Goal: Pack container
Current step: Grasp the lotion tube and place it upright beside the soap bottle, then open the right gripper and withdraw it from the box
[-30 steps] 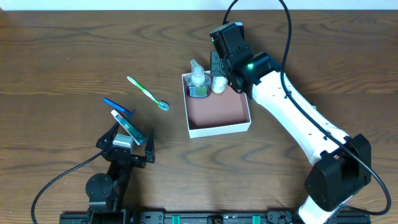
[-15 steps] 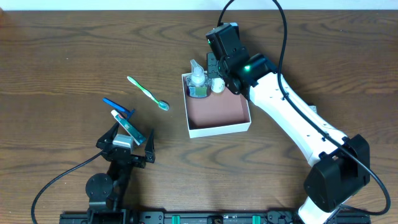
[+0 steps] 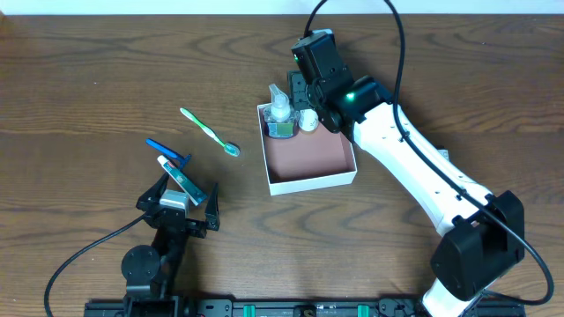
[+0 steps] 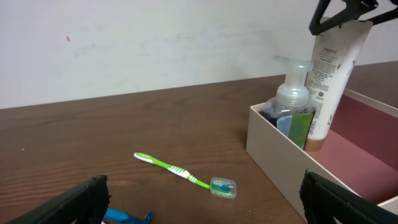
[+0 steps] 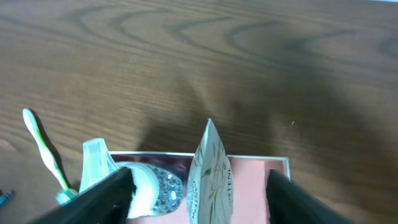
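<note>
Right jaws are now standing parted on either side of the white tube (image 5: 210,167), no longer pinching it as a second ago. Brown surface (image 3: 106,70) is carrying everything. Right arm (image 3: 414,167) is reaching over the container (image 3: 311,183), which is sitting mid-surface. Clear pump bottle (image 3: 280,112) and tube are standing upright, side by side against its far wall. Left jaws are hanging spread wide, grasping nothing. Green toothbrush (image 3: 209,131) and blue razor (image 3: 167,150) are lying outside, left of the container.
</note>
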Action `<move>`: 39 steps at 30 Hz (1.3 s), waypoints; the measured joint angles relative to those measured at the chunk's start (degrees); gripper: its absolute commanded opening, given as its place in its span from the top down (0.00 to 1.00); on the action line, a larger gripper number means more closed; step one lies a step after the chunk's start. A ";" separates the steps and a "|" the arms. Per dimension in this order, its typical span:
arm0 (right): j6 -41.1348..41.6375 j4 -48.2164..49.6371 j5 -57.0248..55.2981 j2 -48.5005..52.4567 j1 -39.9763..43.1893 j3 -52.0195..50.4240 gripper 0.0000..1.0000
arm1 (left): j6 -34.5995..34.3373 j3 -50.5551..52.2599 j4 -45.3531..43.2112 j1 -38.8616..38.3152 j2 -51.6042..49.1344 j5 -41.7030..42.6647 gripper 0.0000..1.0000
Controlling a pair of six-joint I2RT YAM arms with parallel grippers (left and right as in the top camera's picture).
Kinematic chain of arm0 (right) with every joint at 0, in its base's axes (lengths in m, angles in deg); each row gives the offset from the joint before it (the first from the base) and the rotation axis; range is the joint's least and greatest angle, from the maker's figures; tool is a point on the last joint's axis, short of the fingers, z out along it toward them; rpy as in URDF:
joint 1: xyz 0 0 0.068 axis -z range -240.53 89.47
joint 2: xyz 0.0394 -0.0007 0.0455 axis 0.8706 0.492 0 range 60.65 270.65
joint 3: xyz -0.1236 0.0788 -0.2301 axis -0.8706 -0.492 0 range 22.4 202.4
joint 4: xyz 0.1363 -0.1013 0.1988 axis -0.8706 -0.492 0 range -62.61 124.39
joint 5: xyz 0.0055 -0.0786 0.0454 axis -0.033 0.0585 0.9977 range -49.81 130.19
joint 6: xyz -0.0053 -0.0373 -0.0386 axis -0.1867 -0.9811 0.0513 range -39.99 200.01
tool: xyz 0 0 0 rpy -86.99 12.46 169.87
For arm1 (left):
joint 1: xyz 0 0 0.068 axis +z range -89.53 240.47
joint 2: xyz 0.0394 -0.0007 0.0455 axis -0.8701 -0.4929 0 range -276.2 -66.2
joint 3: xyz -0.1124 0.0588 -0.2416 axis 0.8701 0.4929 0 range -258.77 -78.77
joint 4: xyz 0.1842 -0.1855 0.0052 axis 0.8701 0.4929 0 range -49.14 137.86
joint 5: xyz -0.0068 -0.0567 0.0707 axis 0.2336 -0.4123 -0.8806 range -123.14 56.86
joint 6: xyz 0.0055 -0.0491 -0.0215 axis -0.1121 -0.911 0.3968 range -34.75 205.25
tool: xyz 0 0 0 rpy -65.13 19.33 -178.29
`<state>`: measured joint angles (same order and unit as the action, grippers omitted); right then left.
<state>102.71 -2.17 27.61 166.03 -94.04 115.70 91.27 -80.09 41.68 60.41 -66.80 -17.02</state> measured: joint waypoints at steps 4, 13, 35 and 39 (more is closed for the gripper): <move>-1.09 -0.09 0.46 -0.02 0.00 0.00 0.15 | 0.00 0.00 0.00 0.00 0.00 0.00 0.02; -1.81 -11.21 1.03 -7.19 0.02 0.42 0.18 | 0.00 0.00 0.00 0.00 0.00 0.00 0.02; 4.96 -23.10 2.10 -17.25 8.24 -18.60 0.21 | 0.00 0.00 0.00 0.00 0.00 0.00 0.02; 5.03 -20.83 3.17 -17.25 8.24 -21.92 0.21 | 0.00 0.00 0.00 0.00 0.02 0.00 0.02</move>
<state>107.73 -22.99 30.78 148.78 -85.80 93.78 91.27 -80.09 41.68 60.41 -66.78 -17.02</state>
